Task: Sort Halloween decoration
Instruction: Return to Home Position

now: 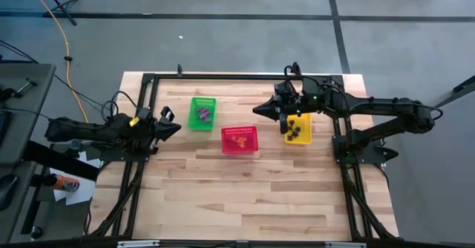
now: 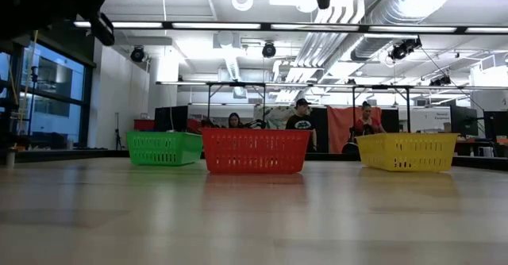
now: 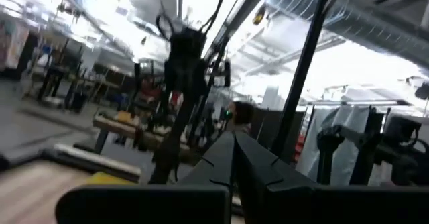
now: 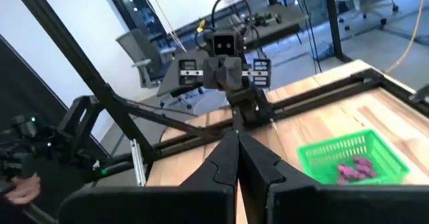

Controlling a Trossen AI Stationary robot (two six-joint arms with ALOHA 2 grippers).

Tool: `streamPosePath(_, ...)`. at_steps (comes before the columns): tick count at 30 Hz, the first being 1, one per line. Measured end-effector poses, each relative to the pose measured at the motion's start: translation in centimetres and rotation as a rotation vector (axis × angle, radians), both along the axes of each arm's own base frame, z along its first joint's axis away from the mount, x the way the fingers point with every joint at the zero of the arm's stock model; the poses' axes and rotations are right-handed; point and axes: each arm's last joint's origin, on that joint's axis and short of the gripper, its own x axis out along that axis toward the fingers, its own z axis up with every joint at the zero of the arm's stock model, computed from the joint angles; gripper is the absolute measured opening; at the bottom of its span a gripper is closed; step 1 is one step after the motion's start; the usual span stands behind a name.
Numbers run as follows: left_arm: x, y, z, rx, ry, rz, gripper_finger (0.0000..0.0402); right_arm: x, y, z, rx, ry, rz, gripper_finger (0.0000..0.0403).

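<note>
In the high view three mesh baskets stand in a row. The green basket point(image 1: 202, 113) holds purple trinkets point(image 1: 203, 114). Orange trinkets point(image 1: 239, 138) lie in the red basket point(image 1: 240, 139), and black trinkets point(image 1: 296, 132) in the yellow basket point(image 1: 297, 129). My left gripper point(image 1: 177, 127) is shut and empty, just left of the green basket. My right gripper point(image 1: 257, 110) is also shut and empty; it points left between the green and yellow baskets, raised off the table. The right wrist view shows its shut fingers point(image 4: 236, 140), the green basket point(image 4: 352, 158) and the purple trinkets point(image 4: 355, 168).
A black frame point(image 1: 245, 76) runs around the tabletop's far edge and sides. Bare wood point(image 1: 245, 196) lies on the near side of the baskets. In the low view the green basket point(image 2: 164, 147), red basket point(image 2: 255, 151) and yellow basket point(image 2: 407, 151) stand side by side, with people in the room behind.
</note>
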Motion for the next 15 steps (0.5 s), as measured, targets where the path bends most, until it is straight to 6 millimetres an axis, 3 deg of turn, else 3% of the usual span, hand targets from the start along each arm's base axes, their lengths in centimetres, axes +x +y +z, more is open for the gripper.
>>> streamPosePath(9, 0.0, 0.2, -0.3, -0.139, 0.041, 0.023, 0.0000, -2.5, 0.6, 0.4, -0.011, 0.119, 0.011, 0.0000)
streamPosePath(15, 0.3, 0.2, -1.1, -0.177, 0.122, 0.021, 0.0000, -5.0, 1.7, -0.7, -0.069, 0.208, 0.062, 0.0000)
